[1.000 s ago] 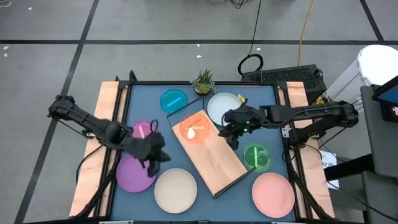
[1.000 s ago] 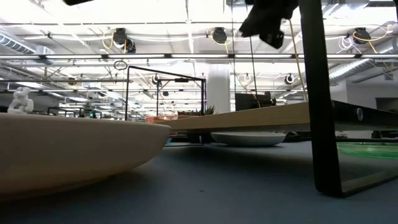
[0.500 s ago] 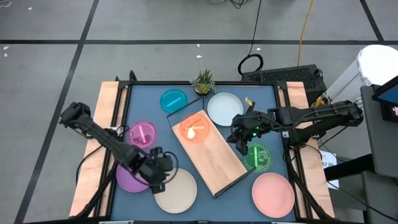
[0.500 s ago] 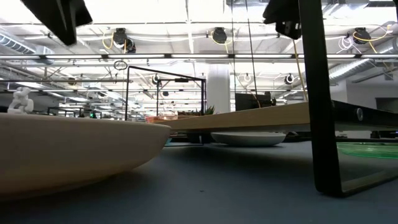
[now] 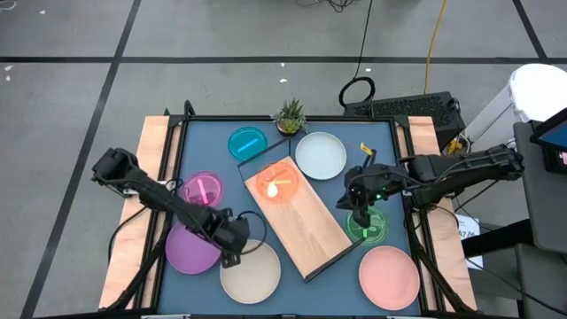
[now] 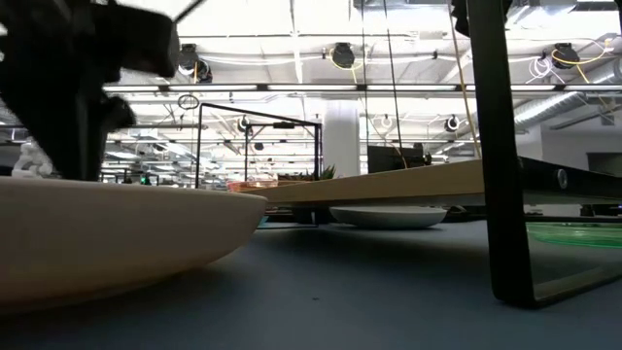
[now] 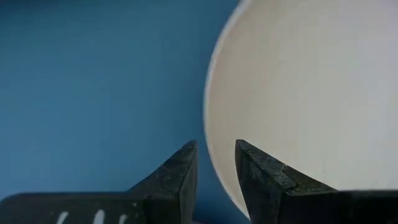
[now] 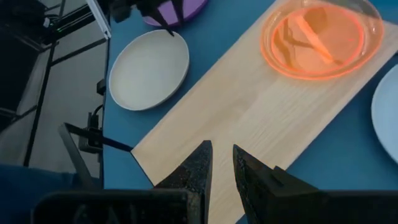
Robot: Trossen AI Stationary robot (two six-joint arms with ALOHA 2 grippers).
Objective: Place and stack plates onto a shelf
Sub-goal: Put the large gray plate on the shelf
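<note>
Left claw (image 7: 214, 163) slightly parted straddling cream plate (image 7: 311, 93) rim, seen only from its wrist, right claw (image 8: 221, 165) narrowly parted, empty, above green plate

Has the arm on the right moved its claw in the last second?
Yes. In the high view the right gripper has left the orange plate on the shelf and now hangs by the green plate.

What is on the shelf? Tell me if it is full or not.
Not full: only the orange plate sits on the shelf; the remaining board is bare.
</note>
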